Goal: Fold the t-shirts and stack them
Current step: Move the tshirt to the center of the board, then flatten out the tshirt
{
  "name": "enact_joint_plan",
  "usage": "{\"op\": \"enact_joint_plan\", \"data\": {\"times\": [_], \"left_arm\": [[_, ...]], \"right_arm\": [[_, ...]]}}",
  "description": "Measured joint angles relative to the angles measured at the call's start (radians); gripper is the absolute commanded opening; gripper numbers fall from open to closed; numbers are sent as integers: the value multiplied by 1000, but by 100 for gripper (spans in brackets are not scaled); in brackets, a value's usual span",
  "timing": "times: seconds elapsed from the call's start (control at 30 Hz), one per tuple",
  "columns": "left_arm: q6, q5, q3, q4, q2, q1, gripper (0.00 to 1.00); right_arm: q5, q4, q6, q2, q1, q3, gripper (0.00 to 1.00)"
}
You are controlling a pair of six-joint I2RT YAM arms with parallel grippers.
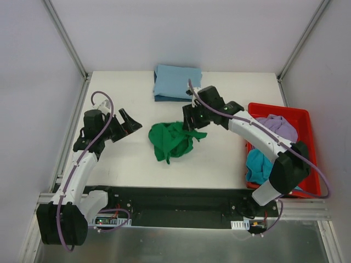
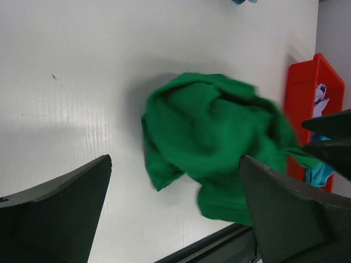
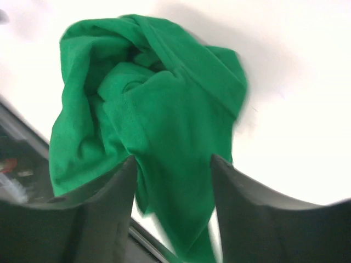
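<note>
Green t-shirt (image 1: 171, 141) lies crumpled — right hand (image 1: 194, 127) opening over it, left hand (image 1: 131, 121) spread empty. Only the blue t-shirt (image 1: 175, 82) is folded; lilac t-shirt (image 1: 277, 127) and teal t-shirt (image 1: 256, 164) wait.

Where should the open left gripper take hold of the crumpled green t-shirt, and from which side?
Probably the thin flap at the near-left edge of the green t-shirt. It sticks out flat from the bunched heap, on the side facing the left gripper, so come in low from the left. Once the right gripper holds the opposite side, pulling apart should spread the cloth.
</note>
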Motion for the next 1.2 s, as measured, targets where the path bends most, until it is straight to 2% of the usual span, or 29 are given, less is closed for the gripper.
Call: {"op": "enact_joint_plan", "data": {"times": [0.03,0.13,0.17,0.2,0.33,0.47,0.6,0.67,0.7,0.77,0.8,0.83,0.97,1.07,1.1,1.13,1.2], "left_arm": [[0,0,0,0,0,0,99],[3,1,0,-1,6,-6,99],[3,2,0,-1,11,-11,99],[3,2,0,-1,19,-19,99],[2,-33,24,-38,57,-117,99],[0,-136,86,-95,77,-348,99],[-16,-196,77,-125,93,-498,99],[-32,-226,51,-141,120,-562,95],[-39,-234,42,-147,138,-593,92],[-56,-252,31,-164,200,-665,75],[-65,-257,31,-170,240,-693,63],[-74,-257,31,-172,283,-711,57],[-97,-271,66,-184,456,-718,52],[-108,-284,108,-186,547,-718,22],[-112,-283,119,-186,561,-718,7],[-113,-283,128,-185,573,-718,0],[-113,-283,140,-182,589,-718,0]], "right_arm": [[35,29,13,-8,-4,-69,72],[179,86,86,-37,-13,-278,75],[233,99,117,-56,-13,-344,88],[274,101,140,-79,-14,-390,96],[392,186,229,-296,-14,-609,96],[455,302,290,-530,-19,-733,96],[469,386,311,-615,-24,-794,96],[469,413,311,-626,-24,-828,96],[469,417,311,-626,-24,-838,96],[468,422,307,-623,-25,-858,96],[467,422,305,-620,-25,-863,96],[465,424,303,-616,-25,-864,96],[465,449,290,-610,-26,-864,96],[466,455,282,-608,-28,-864,96],[467,458,280,-608,-29,-866,96],[469,461,279,-605,-31,-868,96],[473,461,278,-597,-31,-869,96]]}}
